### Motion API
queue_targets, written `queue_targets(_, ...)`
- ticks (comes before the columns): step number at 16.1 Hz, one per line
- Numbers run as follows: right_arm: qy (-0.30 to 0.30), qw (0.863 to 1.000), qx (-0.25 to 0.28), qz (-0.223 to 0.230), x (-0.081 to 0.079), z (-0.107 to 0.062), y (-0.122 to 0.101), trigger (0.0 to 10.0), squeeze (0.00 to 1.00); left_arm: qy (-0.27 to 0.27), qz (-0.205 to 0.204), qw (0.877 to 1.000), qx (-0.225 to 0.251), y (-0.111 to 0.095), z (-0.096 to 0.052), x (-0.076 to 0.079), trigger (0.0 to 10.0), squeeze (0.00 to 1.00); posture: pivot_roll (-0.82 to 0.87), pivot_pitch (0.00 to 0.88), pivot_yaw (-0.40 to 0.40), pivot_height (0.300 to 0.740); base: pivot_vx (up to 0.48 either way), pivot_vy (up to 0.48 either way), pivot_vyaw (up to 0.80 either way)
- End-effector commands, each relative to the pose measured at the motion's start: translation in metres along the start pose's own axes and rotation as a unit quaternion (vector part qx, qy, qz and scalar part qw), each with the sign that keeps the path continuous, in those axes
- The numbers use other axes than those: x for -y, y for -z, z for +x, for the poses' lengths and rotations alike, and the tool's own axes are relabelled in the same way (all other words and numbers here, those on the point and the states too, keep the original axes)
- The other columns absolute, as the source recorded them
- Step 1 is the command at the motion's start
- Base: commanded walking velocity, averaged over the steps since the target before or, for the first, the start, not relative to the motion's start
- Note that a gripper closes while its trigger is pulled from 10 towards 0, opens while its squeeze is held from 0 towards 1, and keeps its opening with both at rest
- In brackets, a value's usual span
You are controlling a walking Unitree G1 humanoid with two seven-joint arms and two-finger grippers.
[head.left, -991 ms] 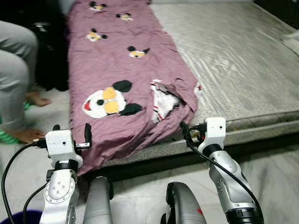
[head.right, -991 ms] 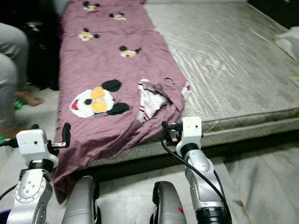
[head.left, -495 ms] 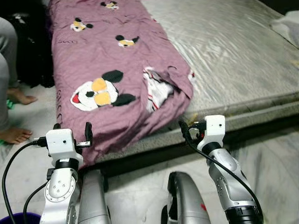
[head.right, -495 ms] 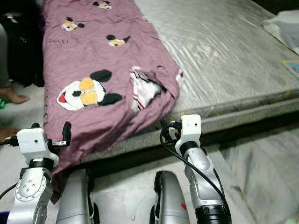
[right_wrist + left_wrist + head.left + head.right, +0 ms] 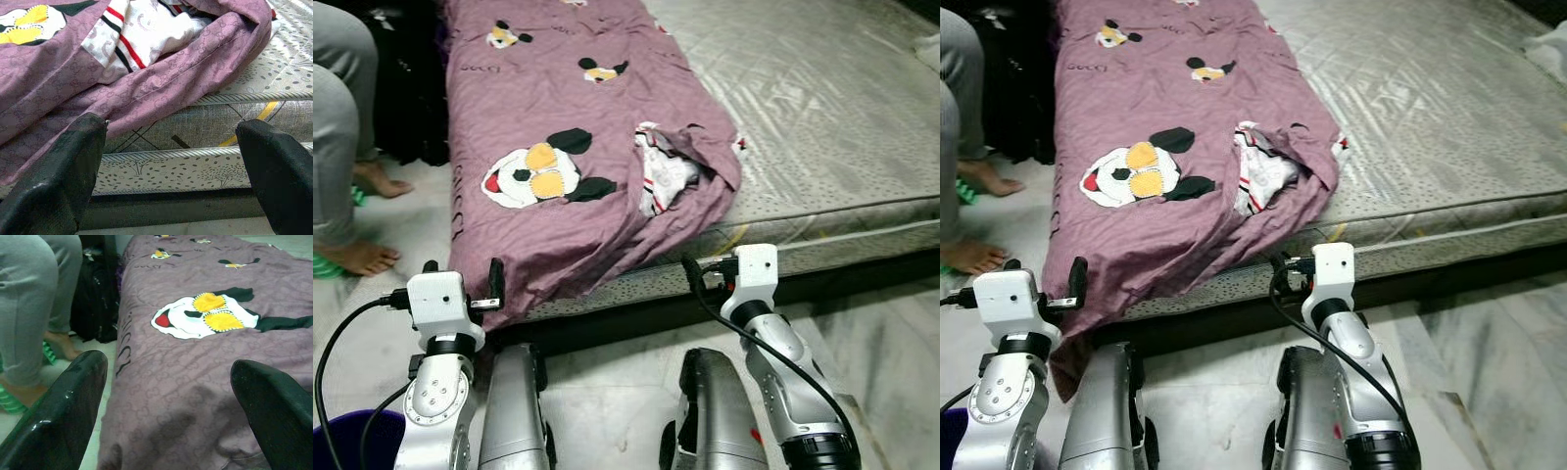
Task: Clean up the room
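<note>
Both tools sit low in front of the bed edge, holding nothing. Your left tool [image 5: 166, 396] has its fingers spread wide, aimed at the purple blanket [image 5: 568, 147] where it drapes over the mattress [image 5: 822, 108] side toward the floor. Your right tool [image 5: 171, 161] is spread wide too, facing the mattress edge just below the blanket's rumpled corner.

You see the blanket lying lengthwise along the left part of the bare grey mattress, cartoon mouse prints on it, biggest print [image 5: 540, 176] near the middle. At its near right corner the cover is folded open, showing a white lining with red and black stripes [image 5: 132, 34].

On the left you see a person's legs in grey trousers [image 5: 342, 127], bare feet [image 5: 357, 257] on the floor, with a dark bag [image 5: 95, 298] against the bed. A purple tub rim [image 5: 347, 452] shows at the bottom left corner.
</note>
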State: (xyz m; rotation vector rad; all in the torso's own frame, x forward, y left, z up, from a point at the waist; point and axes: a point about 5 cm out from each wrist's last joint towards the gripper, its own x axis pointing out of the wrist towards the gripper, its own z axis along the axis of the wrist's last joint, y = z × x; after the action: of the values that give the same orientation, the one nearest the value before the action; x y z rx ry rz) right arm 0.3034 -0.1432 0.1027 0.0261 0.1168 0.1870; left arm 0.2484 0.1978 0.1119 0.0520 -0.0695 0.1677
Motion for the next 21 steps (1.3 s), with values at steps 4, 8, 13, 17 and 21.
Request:
queue_targets(4,0.002,1.000,-0.002,0.004,0.0034,-0.0010,0.0015,10.0,0.00,0.005,0.000,1.000,0.000,0.0009,-0.0007,0.0018,10.0,0.00,-0.04,0.179,-0.048,0.517,0.127,0.000,0.00)
queue_targets(8,0.000,1.000,-0.001,0.003,0.0034,-0.0014,0.0019,10.0,0.00,0.010,-0.003,1.000,0.002,0.0013,-0.0014,0.0028,10.0,0.00,-0.04,0.176,-0.046,0.517,0.280,0.000,0.00)
queue_targets(13,-0.002,1.000,0.001,0.002,0.0029,-0.0012,0.0012,10.0,0.00,0.014,-0.007,1.000,0.004,0.0006,-0.0017,0.0037,10.0,0.00,-0.04,0.176,-0.046,0.517,0.339,0.000,0.28)
queue_targets(17,0.001,1.000,-0.001,0.005,0.0037,-0.0002,0.0016,10.0,0.00,0.015,-0.008,1.000,0.003,0.0008,-0.0010,0.0035,10.0,0.00,-0.04,0.179,-0.048,0.517,0.343,0.000,0.00)
queue_targets(21,0.002,1.000,-0.001,0.007,0.0041,0.0010,0.0013,10.0,0.00,0.017,-0.010,1.000,0.002,0.0009,0.0002,0.0041,10.0,0.00,-0.04,0.180,-0.047,0.517,0.077,0.000,0.00)
